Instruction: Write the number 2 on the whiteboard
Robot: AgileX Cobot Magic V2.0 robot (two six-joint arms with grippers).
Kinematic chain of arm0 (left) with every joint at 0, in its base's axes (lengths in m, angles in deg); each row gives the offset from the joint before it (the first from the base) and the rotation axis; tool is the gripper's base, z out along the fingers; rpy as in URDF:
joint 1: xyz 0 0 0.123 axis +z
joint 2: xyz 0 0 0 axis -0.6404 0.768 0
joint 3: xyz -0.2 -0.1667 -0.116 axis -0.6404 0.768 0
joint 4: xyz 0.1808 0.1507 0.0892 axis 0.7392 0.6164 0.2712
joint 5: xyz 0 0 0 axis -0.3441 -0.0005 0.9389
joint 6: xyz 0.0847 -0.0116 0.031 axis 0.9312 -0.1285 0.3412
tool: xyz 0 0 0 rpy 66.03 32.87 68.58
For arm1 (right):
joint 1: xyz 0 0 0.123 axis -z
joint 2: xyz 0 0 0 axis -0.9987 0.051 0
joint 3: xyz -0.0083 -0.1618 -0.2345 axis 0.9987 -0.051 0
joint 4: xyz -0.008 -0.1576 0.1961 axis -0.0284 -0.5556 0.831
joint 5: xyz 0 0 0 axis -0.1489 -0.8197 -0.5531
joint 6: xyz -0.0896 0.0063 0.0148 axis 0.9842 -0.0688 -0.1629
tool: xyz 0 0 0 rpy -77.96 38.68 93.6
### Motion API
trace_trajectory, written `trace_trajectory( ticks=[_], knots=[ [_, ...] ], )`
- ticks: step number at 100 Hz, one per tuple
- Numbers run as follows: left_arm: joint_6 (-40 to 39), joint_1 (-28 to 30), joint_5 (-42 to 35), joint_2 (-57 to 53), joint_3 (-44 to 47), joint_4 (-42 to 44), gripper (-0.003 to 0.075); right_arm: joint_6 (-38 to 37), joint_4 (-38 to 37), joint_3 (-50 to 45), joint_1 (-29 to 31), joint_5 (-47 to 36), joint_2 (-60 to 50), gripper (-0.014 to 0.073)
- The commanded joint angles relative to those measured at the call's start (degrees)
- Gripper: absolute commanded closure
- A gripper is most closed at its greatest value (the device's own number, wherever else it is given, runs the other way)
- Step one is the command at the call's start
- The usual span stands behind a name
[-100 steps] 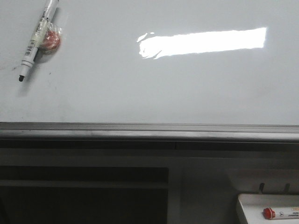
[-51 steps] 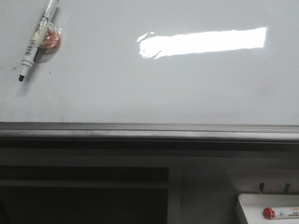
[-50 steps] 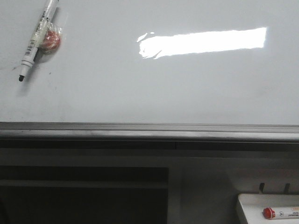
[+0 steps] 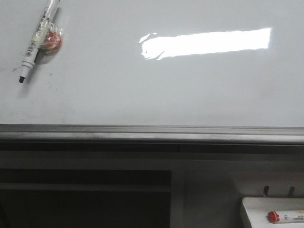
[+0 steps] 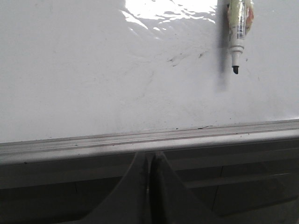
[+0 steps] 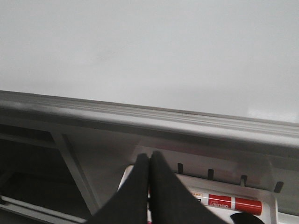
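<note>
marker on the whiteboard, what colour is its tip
Black. The marker has an uncapped dark tip resting on the whiteboard; the left wrist view shows it best.

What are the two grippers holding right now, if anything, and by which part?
Nothing. The left gripper and the right gripper both have their jaws pressed together with nothing between them. The black marker lies untouched on the whiteboard.

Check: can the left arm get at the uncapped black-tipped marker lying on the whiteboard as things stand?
Probably yes. The white-barrelled, black-tipped marker lies exposed on the glossy white whiteboard, with nothing on top of it. The left end effector sits shut below the board's grey rail, so it must open first.
</note>
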Motion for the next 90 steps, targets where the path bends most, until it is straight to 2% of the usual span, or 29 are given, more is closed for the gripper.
trace_trajectory(
  ticks=[1, 14, 19, 25, 31, 32, 33, 45, 50, 59, 68, 75, 82, 90],
  knots=[
    [-0.1, 0.1, -4.3, -1.6, 0.6, -0.5, 0.0741, 0.3, -1.0, -1.4, 0.1, -1.1, -1.3, 0.0672],
    [-0.1, 0.1, -5.2, -1.6, 0.6, -1.8, 0.0741, 0.3, -1.0, -1.4, 0.1, -3.5, -1.3, 0.0672],
    [-0.1, 0.1, -6.8, -1.6, 0.6, -5.9, 0.0741, 0.3, -1.0, -1.4, 0.1, -5.4, -1.3, 0.0672],
    [-0.7, 0.1, -9.2, -1.6, 0.6, -16.1, 0.0741, 0.3, 0.3, -1.4, 0.1, -9.4, -1.3, 0.0672],
    [-0.8, 0.1, -11.0, -1.6, 0.5, -29.8, 0.0741, 0.3, 7.5, -1.4, 0.1, -13.7, -1.3, 0.0672],
    [-0.8, 0.1, -11.2, -1.6, 0.5, -29.8, 0.0741, 0.3, 8.8, -1.4, 0.1, -14.8, -1.3, 0.0672],
    [-0.8, 0.1, -11.5, -1.6, 0.5, -33.9, 0.0741, 0.3, 11.4, -1.4, 0.1, -15.3, -1.3, 0.0672],
    [-0.8, 0.1, -12.0, -1.6, 0.5, -50.6, 0.0741, 0.3, 34.3, -1.4, 0.1, -20.8, -1.3, 0.0672],
    [-0.8, 0.1, -11.6, -1.6, 0.5, -56.0, 0.0741, 0.3, 39.1, -1.4, 0.1, -20.7, -1.3, 0.0672],
    [-0.8, 0.1, -12.1, -1.6, 0.5, -61.3, 0.0741, 0.3, 42.6, -1.2, 0.1, -20.7, -1.3, 0.0672],
    [0.2, 0.0, -12.1, -1.6, -0.8, -60.7, 0.0741, 0.3, 42.9, 1.0, 0.1, -19.0, -1.3, 0.0672],
    [3.4, -0.3, -10.6, -1.4, -4.1, -56.1, 0.0741, 1.6, 41.9, 4.3, 0.1, -16.8, -1.3, 0.0672],
    [6.5, -0.3, -8.2, -0.3, -9.1, -46.3, 0.0741, 6.8, 39.3, 8.9, 0.1, -14.1, -1.2, 0.0669],
    [7.3, -0.2, -2.1, 4.3, -15.9, -30.0, 0.074, 15.2, 36.3, 15.3, 0.1, -10.7, 0.5, 0.0621]
  ],
)
